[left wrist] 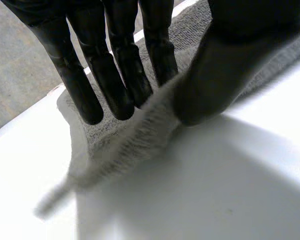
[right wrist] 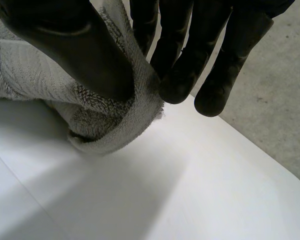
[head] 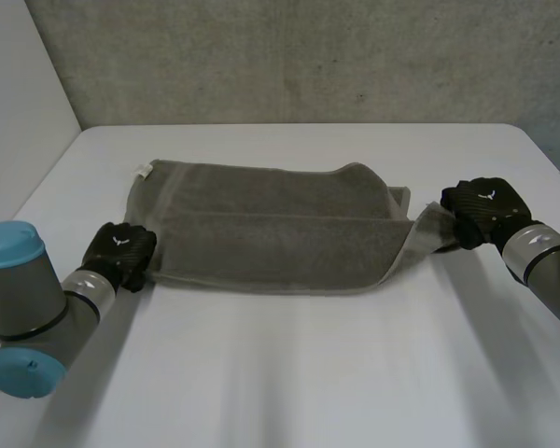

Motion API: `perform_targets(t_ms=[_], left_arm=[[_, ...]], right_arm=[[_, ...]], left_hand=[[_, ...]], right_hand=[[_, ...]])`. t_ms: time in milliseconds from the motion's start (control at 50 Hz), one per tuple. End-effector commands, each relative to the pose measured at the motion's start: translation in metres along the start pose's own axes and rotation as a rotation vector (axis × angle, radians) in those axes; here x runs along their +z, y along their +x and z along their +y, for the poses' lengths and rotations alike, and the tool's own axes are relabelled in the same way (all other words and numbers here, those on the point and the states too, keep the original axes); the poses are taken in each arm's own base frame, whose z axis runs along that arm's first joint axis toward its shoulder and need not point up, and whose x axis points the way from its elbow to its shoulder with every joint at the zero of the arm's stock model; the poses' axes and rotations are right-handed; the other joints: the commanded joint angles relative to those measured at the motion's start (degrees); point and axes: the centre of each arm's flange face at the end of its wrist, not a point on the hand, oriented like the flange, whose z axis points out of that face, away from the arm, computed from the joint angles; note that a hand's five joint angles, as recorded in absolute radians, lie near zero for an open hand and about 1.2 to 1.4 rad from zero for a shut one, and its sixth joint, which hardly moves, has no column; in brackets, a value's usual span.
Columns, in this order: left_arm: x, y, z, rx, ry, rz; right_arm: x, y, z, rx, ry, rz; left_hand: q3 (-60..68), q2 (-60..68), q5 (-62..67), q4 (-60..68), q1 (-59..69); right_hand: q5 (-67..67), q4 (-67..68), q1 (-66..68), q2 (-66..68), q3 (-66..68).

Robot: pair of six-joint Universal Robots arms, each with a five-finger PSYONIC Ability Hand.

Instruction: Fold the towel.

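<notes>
Smooth white table (head: 289, 373), matte top, rounded far corners. Its far edge lies close along the wall.

Rough grey concrete-like wall (head: 308, 56) behind, mottled, with a few small dark pits.

Plain white flat panel (head: 19, 84) stands off the table's left side and meets the grey wall in a vertical corner.

Light soft and even; tabletop bright.

Left wrist view: speckled grey surface (left wrist: 20, 75) beyond the table's edge. Right wrist view: like grey surface (right wrist: 275, 90) past a rounded table corner. Wall or floor, cannot tell.
</notes>
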Motion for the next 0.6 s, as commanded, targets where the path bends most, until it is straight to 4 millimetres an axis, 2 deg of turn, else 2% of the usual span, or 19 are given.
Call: perform_targets(t_ms=[20,180,200,220,240,260,300,600], left_arm=[[-0.001,-0.002,-0.003,-0.001,0.007,-0.004],[-0.003,-0.004,-0.006,-0.001,0.013,-0.01],[-0.003,-0.004,-0.006,-0.001,0.013,-0.01],[-0.003,-0.005,-0.006,-0.003,0.012,-0.012],[-0.003,-0.005,-0.005,-0.004,0.011,-0.012],[-0.003,-0.005,-0.005,-0.004,0.011,-0.012],[-0.005,-0.006,-0.007,-0.006,0.014,-0.015],[-0.007,-0.007,-0.01,-0.013,0.016,-0.016]], right_arm=[[0.002,0.001,0.003,-0.001,-0.006,0.006],[0.001,-0.001,0.008,-0.001,-0.023,-0.001],[0.0,-0.002,0.009,-0.001,-0.026,-0.007],[0.0,-0.002,0.009,-0.001,-0.027,-0.007],[0.001,-0.002,0.008,-0.002,-0.023,-0.008],[0.001,-0.002,0.008,-0.002,-0.023,-0.008],[0.0,-0.005,0.01,-0.008,-0.023,-0.025],[-0.015,-0.018,0.01,-0.159,-0.017,-0.106]], left_hand=[[13.1,11.7,12.6,11.6,12.5],[13.1,11.7,12.6,11.6,12.5],[13.1,11.7,12.6,11.6,12.5],[13.1,11.7,12.6,11.6,12.5],[13.1,11.7,12.6,11.6,12.5],[13.1,11.7,12.6,11.6,12.5],[13.1,11.7,12.6,11.6,12.5],[13.1,11.7,12.6,11.6,12.5]], right_hand=[[3.7,3.1,4.4,4.5,2.9],[1.3,0.7,1.9,2.0,0.5],[-7.6,-8.2,-6.9,-6.8,-8.3],[-7.6,-8.3,-7.0,-6.9,-8.4],[-16.1,-16.7,-15.5,-15.4,-16.9],[-16.2,-16.8,-15.6,-15.5,-17.0],[-30.6,-31.2,-30.0,-29.9,-31.4],[-34.2,-34.8,-33.6,-33.5,-35.0]])
